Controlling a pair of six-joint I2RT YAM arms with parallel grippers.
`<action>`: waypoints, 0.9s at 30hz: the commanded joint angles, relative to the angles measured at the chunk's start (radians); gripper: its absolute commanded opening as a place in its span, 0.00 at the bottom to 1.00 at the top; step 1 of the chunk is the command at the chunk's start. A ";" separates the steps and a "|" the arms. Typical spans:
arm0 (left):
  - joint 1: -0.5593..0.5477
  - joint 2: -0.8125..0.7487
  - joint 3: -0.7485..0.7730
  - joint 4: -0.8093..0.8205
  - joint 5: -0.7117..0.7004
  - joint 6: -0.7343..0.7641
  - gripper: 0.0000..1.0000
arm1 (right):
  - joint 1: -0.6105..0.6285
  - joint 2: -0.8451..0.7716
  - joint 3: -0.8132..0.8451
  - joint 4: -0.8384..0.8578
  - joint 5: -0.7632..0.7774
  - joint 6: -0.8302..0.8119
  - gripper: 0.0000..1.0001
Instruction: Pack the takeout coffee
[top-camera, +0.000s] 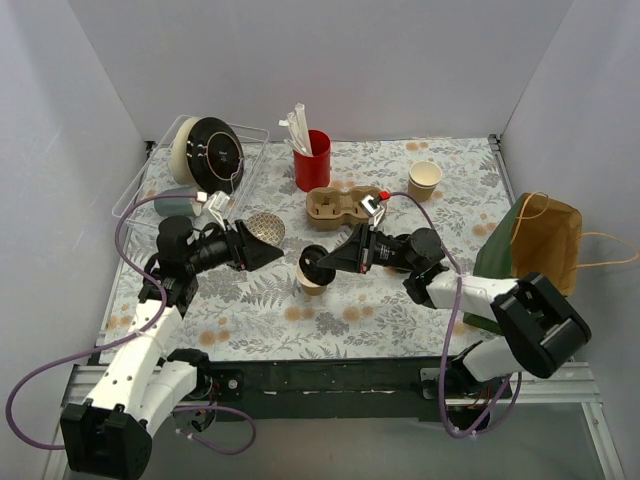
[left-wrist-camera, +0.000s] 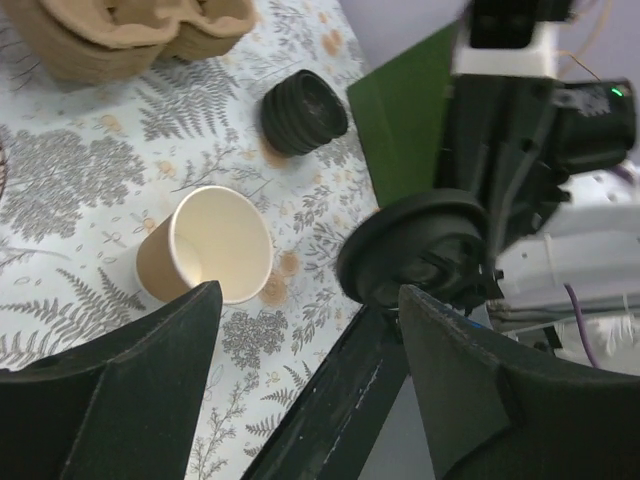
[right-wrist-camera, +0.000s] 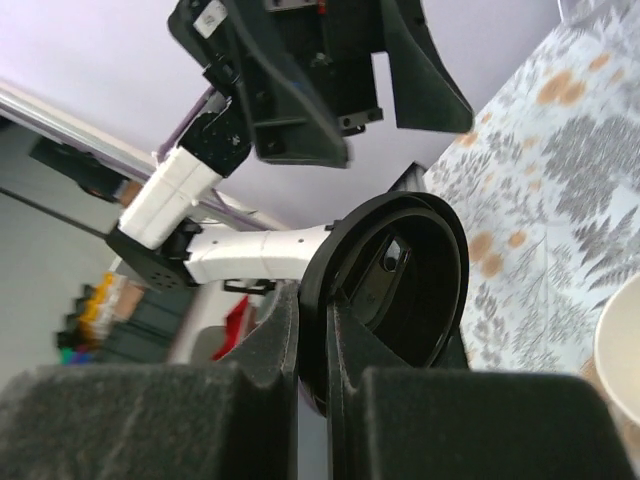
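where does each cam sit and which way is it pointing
Top external: above and behind the bases, looking down on the table, left gripper and right gripper.
Left wrist: on the left arm, facing the brown cup and the right gripper; own open fingers at bottom.
Right wrist: faces back toward the left gripper, past the black lid clamped in its own fingers.
Shared: all views show the black lid.

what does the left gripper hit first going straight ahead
Likely the round black plastic lid pinched by the right gripper, or the open brown paper cup beside it; depth unclear.
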 joint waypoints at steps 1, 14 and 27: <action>0.007 -0.027 -0.037 0.161 0.145 0.003 0.74 | -0.018 0.092 0.050 0.530 -0.090 0.253 0.01; -0.004 0.088 -0.057 0.268 0.236 -0.001 0.78 | -0.026 0.225 0.093 0.653 -0.104 0.348 0.01; -0.031 0.065 -0.103 0.129 0.009 -0.062 0.73 | -0.061 0.379 0.193 0.693 -0.134 0.391 0.02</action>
